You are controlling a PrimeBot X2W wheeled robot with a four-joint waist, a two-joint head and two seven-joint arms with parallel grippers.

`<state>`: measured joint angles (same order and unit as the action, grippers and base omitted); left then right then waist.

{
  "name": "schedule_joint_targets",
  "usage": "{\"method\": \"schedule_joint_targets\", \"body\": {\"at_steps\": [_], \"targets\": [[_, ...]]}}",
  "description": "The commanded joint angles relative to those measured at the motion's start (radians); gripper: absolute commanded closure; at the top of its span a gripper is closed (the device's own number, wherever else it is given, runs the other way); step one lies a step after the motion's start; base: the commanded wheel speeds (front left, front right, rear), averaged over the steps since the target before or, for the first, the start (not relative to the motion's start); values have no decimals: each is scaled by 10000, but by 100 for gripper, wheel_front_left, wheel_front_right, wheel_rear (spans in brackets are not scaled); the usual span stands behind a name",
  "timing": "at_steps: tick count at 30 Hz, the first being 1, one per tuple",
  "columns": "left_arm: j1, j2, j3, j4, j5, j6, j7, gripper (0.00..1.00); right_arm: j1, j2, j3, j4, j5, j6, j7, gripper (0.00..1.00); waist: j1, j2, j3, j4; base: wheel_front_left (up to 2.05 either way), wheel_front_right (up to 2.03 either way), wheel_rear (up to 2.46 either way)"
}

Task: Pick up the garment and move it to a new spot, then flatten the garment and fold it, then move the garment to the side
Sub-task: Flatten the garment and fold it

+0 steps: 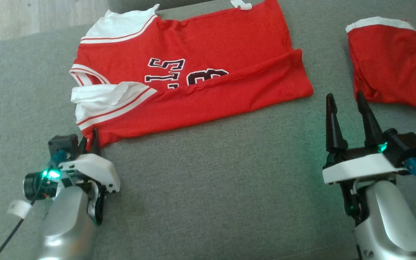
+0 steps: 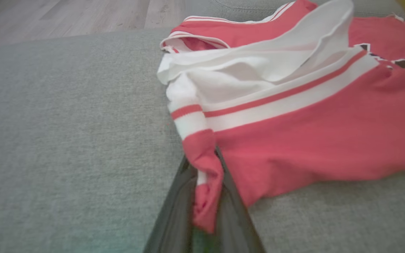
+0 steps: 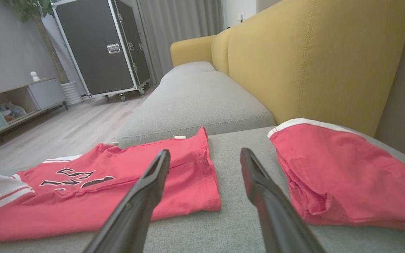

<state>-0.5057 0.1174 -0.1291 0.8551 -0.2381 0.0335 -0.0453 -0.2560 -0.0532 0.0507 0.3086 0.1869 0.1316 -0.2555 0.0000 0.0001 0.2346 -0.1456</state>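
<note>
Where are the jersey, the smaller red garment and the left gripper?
jersey (image 1: 200, 41): head view, red cloth above the number.
smaller red garment (image 1: 392, 65): head view, its red middle.
left gripper (image 2: 201, 156): left wrist view, between the fingers pinching the jersey corner.

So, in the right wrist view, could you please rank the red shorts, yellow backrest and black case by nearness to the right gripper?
1. Red shorts, just right of the fingers.
2. Yellow backrest, behind them.
3. Black case, far left.
</note>
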Motion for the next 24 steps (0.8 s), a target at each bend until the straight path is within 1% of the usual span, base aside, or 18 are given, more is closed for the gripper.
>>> {"method": "schedule_joint_targets", "body": {"at_steps": [1,3,6,7,8,10,12,15,16,21,24], "targets": [[5,299,212,37,-39,-28,-91,100,-419,29,197,44,-30,-9,-55,0,0,-1,-69,77,0,0,0],[-54,322,203,-96,-31,-24,-444,100,-669,29,66,505,-49,-9,205,0,0,-1,-121,157,0,0,0],[-168,324,120,-420,24,-82,-1045,100,-1267,29,-489,1380,-296,-9,990,0,0,-1,-202,318,0,0,0],[-168,324,120,-420,24,-82,-1045,100,-1267,29,-489,1380,-296,-9,990,0,0,-1,-202,318,0,0,0],[-216,309,67,-553,52,-121,-1218,100,-1502,29,-571,1691,-342,-9,1297,0,0,-1,-216,382,0,0,0],[-339,279,-56,-884,110,-242,-1514,100,-2023,29,-782,2250,-394,-9,1724,0,0,-1,-214,520,0,0,0],[-478,269,-303,-1226,246,-470,-1681,100,-2548,29,-942,2875,-231,-9,2136,0,0,-1,-178,665,0,0,0],[-696,318,-643,-1557,482,-652,-1696,100,-3307,29,-1160,3947,-32,-9,2595,0,0,-1,-87,868,0,0,0],[-845,316,-844,-1709,604,-726,-1589,100,-3762,29,-1400,4709,-199,-9,2739,0,0,-1,-23,1023,0,0,0],[-1092,218,-1232,-2023,787,-814,-1383,100,-4680,30,-2278,6550,-1129,-9,3015,0,0,-1,80,1367,0,0,0],[-1130,144,-1347,-2162,778,-829,-1325,100,-5105,30,-2570,7443,-1560,-9,3106,0,0,-1,122,1524,0,0,0]]}}
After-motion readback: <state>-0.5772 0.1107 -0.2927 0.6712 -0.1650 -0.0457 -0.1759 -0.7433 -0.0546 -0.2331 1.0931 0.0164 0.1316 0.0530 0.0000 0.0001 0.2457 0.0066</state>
